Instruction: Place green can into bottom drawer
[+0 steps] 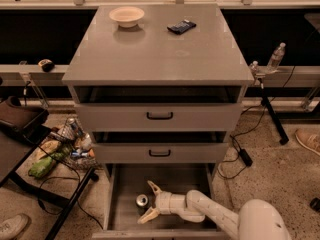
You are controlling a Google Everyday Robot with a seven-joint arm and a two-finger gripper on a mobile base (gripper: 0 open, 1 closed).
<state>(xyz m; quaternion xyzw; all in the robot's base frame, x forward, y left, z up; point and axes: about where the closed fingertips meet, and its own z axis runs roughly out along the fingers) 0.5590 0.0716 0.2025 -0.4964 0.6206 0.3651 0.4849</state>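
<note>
The green can (142,200) is standing upright on the floor of the bottom drawer (172,176), silver top facing up, near the drawer's left side and toward its front. The gripper (146,202) is reaching in from the right, low inside the same drawer, and its 2 fingers are spreading wide apart in an unclenched V. The can is sitting at the mouth of that V: 1 finger is pointing up behind the can and the other is angling down in front of it. Neither fingertip is pressing on the can, so it is resting on the drawer by its own weight. The white arm (215,215) is running back from the gripper toward the lower right corner.

Counting what is showing: 1 green can, 1 gripper, and 3 drawers in the grey cabinet (155,54). The bottom drawer is hanging pulled out, while the upper drawer (200,118) and the middle drawer (195,153) are each carrying 1 black handle, 2 handles in all. On the cabinet top 1 pale bowl (126,15) and 1 dark flat object (181,26) are lying well apart. 2 clear plastic bottles are standing on the ledge to the right of the cabinet.
</note>
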